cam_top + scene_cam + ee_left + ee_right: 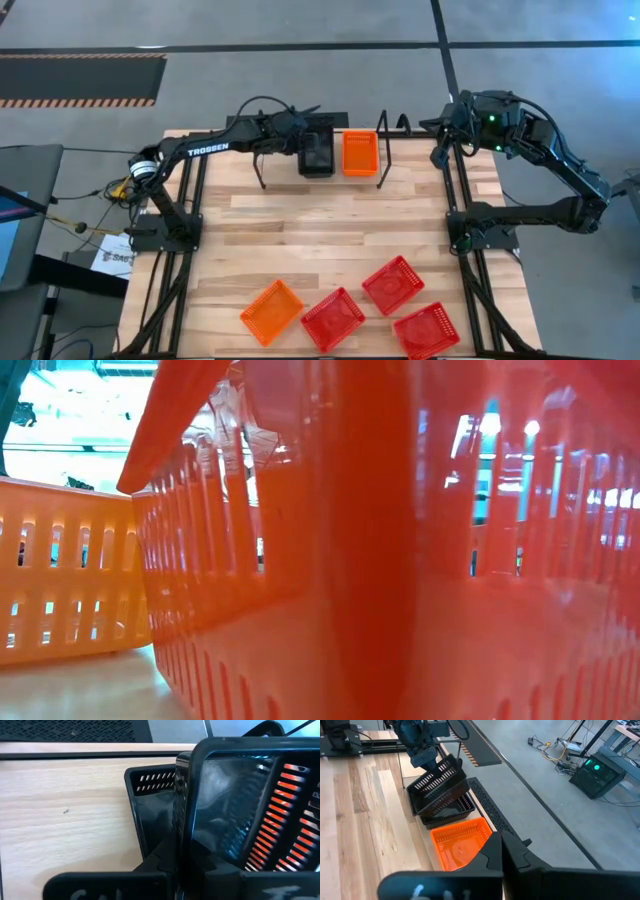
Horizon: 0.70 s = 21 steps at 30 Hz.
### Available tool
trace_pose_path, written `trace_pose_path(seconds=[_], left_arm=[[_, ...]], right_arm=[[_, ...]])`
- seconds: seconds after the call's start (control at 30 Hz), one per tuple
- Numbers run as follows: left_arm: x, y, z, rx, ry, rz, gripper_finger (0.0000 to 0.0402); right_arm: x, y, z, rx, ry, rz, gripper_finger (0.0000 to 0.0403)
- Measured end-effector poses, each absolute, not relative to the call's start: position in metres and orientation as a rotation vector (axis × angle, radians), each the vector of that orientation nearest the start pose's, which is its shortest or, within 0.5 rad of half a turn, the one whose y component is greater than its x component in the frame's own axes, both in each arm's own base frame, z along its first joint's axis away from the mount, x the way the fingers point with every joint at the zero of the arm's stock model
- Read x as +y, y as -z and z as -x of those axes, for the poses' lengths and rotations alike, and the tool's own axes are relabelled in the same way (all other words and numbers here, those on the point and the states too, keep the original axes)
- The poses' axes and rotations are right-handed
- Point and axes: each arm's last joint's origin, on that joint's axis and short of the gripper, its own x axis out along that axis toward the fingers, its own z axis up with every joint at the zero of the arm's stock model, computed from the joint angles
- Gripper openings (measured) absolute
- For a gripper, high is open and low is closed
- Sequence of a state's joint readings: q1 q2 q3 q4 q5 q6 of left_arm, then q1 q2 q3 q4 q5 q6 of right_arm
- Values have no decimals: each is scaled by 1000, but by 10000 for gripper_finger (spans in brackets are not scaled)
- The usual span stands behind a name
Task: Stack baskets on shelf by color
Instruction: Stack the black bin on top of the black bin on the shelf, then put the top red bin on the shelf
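Shelf (270,160): left end effector (427,757) grips tilted black basket (437,782).

Left pincer (312,140) at black baskets (317,157) beside orange basket (360,153) on shelf (322,180).

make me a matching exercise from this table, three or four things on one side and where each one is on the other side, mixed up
1. tilted black basket
2. orange basket on the shelf
3. three red baskets
4. right gripper

A. at the table's near edge
B. shut, empty, by the shelf's right end
C. beside the black stack
D. held in the shut left gripper

Pairs: 1-D, 2-C, 3-A, 4-B
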<state>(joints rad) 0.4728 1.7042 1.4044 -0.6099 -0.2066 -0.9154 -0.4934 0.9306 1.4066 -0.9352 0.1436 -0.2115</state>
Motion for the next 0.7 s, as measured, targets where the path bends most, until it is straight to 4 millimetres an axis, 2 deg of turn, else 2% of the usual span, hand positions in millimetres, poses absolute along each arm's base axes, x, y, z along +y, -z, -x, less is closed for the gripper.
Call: trace_pose_path(seconds=[0.17,0.5,0.7], left_arm=[[172,-274,-323,587,-993,913,27],[176,-275,-322,576,-992,906,113],[182,-288,-326,508,-938,870,130]], right_arm=[[-69,-438,-120,524,574,120,4],[-69,-438,-120,524,573,119,3],[-69,-438,-120,525,574,119,3]])
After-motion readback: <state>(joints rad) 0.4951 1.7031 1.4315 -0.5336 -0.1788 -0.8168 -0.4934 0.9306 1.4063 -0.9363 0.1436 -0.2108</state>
